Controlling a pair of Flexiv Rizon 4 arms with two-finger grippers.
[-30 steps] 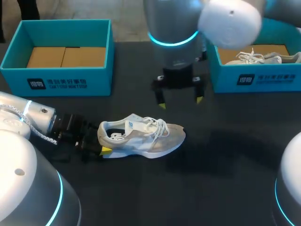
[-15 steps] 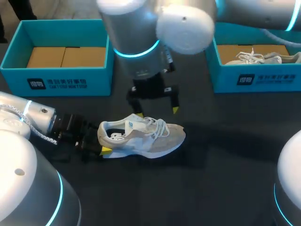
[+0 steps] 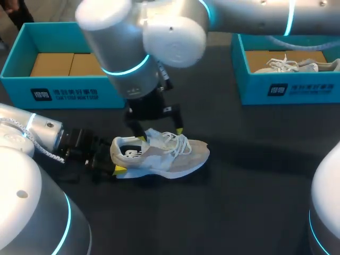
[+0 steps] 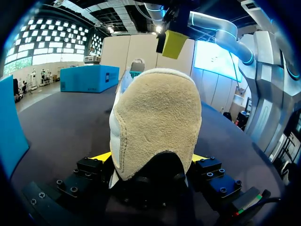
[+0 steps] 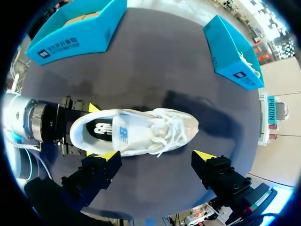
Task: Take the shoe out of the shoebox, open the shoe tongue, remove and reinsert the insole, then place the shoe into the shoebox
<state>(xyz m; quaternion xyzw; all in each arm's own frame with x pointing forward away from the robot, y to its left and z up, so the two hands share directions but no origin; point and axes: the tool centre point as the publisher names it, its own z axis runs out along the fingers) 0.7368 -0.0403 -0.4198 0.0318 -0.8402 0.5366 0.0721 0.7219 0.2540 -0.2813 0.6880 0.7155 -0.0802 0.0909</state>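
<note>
**A:** Where is the shoe [image 3: 159, 154]?

**B:** Out on the table [image 3: 255, 175], left of centre, toe pointing right. The left gripper [image 4: 150, 160] clamps its heel from both sides, probably to steady it.

**A:** And the right gripper [image 3: 161, 134]?

**B:** It hangs just above the tongue [image 5: 124, 132], spread wide and holding nothing. I judge it is lined up to open the tongue.

**A:** The boxes?

**B:** The far-left shoebox [image 3: 64, 87] holds only brown cardboard [image 3: 74, 64]. The far-right shoebox [image 3: 297, 87] holds a second white shoe [image 3: 295, 65].
</note>
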